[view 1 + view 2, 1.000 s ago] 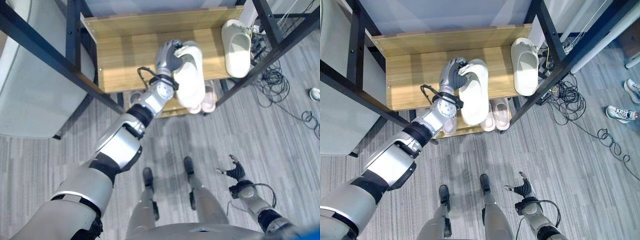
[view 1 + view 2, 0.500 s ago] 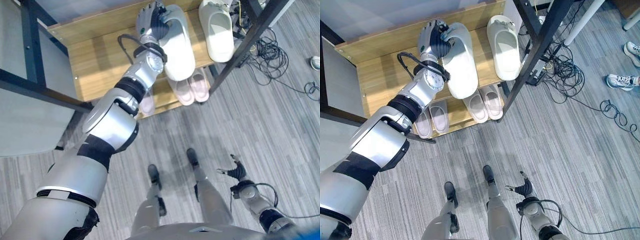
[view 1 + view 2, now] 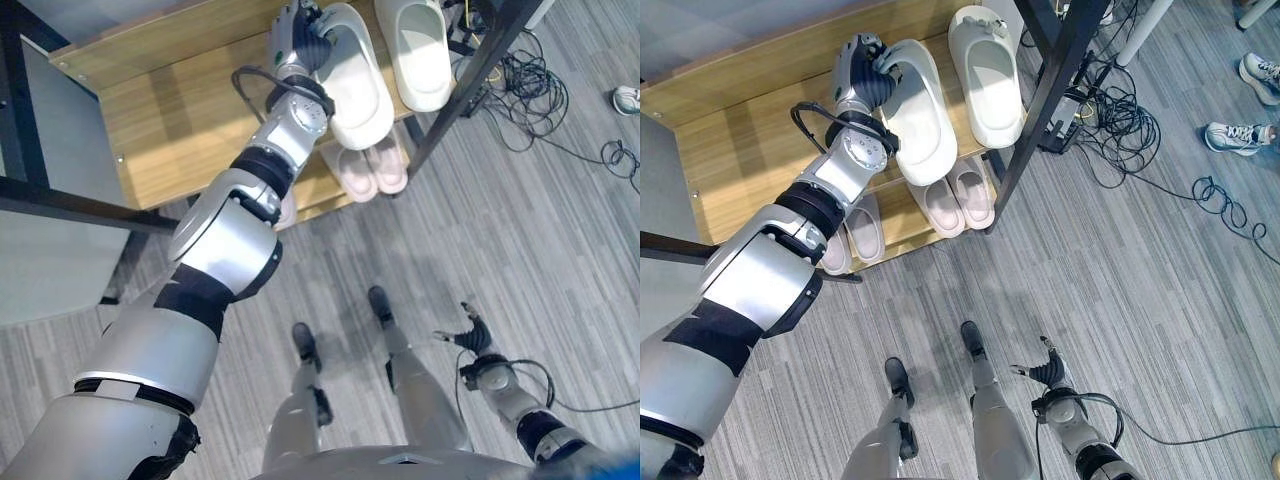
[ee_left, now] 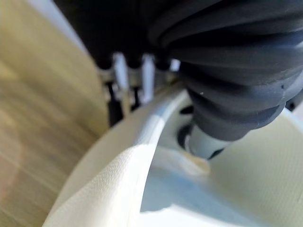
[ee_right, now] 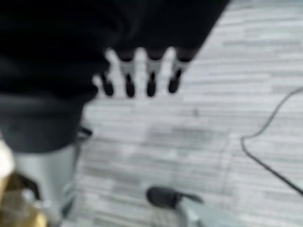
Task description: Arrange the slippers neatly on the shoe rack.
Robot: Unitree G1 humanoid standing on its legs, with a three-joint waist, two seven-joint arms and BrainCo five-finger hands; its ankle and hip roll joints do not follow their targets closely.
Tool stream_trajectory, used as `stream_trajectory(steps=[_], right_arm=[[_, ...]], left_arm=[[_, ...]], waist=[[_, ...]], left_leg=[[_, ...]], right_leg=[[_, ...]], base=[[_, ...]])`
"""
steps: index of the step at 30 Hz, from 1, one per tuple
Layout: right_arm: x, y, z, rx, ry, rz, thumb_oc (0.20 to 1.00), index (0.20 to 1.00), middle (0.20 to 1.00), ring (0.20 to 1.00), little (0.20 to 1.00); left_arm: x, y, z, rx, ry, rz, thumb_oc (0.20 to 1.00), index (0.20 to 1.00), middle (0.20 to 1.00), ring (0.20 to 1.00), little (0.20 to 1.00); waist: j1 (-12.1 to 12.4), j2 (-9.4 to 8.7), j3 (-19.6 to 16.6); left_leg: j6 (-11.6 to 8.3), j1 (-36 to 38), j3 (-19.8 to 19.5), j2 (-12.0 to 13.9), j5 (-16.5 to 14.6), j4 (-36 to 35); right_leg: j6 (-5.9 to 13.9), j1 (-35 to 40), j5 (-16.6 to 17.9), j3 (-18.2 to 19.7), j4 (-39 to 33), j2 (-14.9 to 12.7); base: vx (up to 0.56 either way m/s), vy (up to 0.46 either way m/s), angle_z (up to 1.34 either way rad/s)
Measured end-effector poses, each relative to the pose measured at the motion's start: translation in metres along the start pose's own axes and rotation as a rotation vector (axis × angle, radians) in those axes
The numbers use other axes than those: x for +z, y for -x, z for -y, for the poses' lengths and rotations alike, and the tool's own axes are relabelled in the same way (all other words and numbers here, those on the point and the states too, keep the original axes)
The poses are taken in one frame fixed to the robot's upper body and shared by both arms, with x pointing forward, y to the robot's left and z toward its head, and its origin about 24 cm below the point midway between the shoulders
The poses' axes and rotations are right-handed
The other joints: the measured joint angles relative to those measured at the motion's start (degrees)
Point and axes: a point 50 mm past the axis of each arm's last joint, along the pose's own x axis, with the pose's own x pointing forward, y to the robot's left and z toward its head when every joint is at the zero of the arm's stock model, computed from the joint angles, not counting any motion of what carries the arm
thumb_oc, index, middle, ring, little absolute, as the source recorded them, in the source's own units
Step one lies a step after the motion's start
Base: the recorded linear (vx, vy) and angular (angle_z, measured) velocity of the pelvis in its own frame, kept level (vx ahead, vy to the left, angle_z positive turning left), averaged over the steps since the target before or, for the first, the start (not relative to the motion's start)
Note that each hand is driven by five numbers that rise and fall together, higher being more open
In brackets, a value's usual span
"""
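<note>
On the rack's top shelf, your left hand pinches a white slipper beside its mate; your right hand hangs low, fingers relaxed.

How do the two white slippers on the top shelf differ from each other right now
The nearer white slipper is gripped at its rim by the left hand, while the far white slipper lies untouched beside the black rack post. The nearer white slipper juts past the front edge of the top shelf; the far one sits further back. Both are the same chunky white style, lying side by side.
</note>
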Motion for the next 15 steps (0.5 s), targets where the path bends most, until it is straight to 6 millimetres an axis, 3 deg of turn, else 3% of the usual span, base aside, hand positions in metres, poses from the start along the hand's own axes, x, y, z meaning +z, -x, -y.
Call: stream_trajectory(steps=[5,6,7,8,9,15], right_arm=[[0.001,-0.001,0.001,-0.005,0.004,-0.001,1.0,1.0,1.0,1.0,1.0],[-0.001,-0.001,0.001,-0.006,0.008,-0.009,1.0,1.0,1.0,1.0,1.0],[-0.002,-0.001,0.001,-0.006,0.009,-0.011,1.0,1.0,1.0,1.0,1.0],[-0.002,-0.001,0.001,-0.006,0.009,-0.011,1.0,1.0,1.0,1.0,1.0],[-0.002,-0.001,0.001,-0.006,0.009,-0.01,1.0,1.0,1.0,1.0,1.0],[0.001,-0.002,0.002,-0.007,0.008,-0.004,1.0,1.0,1.0,1.0,1.0]], left_arm=[[-0.009,-0.002,-0.005,0.015,0.027,-0.071,0.2,0.2,0.2,0.2,0.2],[-0.011,-0.003,-0.006,0.017,0.021,-0.082,0.464,0.464,0.464,0.464,0.464],[-0.012,-0.003,-0.006,0.017,0.021,-0.089,0.831,0.831,0.831,0.831,0.831],[-0.012,-0.003,-0.007,0.015,0.02,-0.091,0.831,0.831,0.831,0.831,0.831],[-0.012,-0.003,-0.006,0.013,0.019,-0.092,1.0,1.0,1.0,1.0,1.0],[-0.013,-0.002,-0.004,0.004,0.064,-0.124,1.0,1.0,1.0,1.0,1.0]], waist=[[-0.2,0.0,0.0],[-0.3,-0.02,0.0],[-0.3,-0.03,0.0],[-0.4,-0.03,0.0],[-0.5,-0.04,0.0],[-1.9,-0.39,-0.3]], left_leg=[[0.0,0.0,0.3,-0.1,0.0,0.0],[0.0,0.0,0.5,-0.1,0.0,0.0],[0.0,0.0,0.5,-0.1,0.0,0.0],[0.0,0.0,0.6,-0.1,0.0,0.0],[0.0,0.0,0.6,-0.1,0.0,0.0],[0.02,0.1,1.3,-0.2,0.0,0.0]], right_leg=[[0.22,-0.1,0.2,0.4,0.0,0.0],[0.29,-0.2,0.3,0.5,0.0,0.0],[0.3,-0.2,0.3,0.5,0.0,0.0],[0.31,-0.2,0.3,0.6,0.0,0.0],[0.31,-0.2,0.4,0.6,0.0,0.0],[0.4,-0.4,0.5,1.2,0.0,0.0]], base=[[0.01,-0.001,-0.01],[0.0,0.0,0.0],[0.0,0.0,0.0],[0.0,0.0,0.0],[0.0,0.0,0.0],[0.02,0.0,-0.03]])
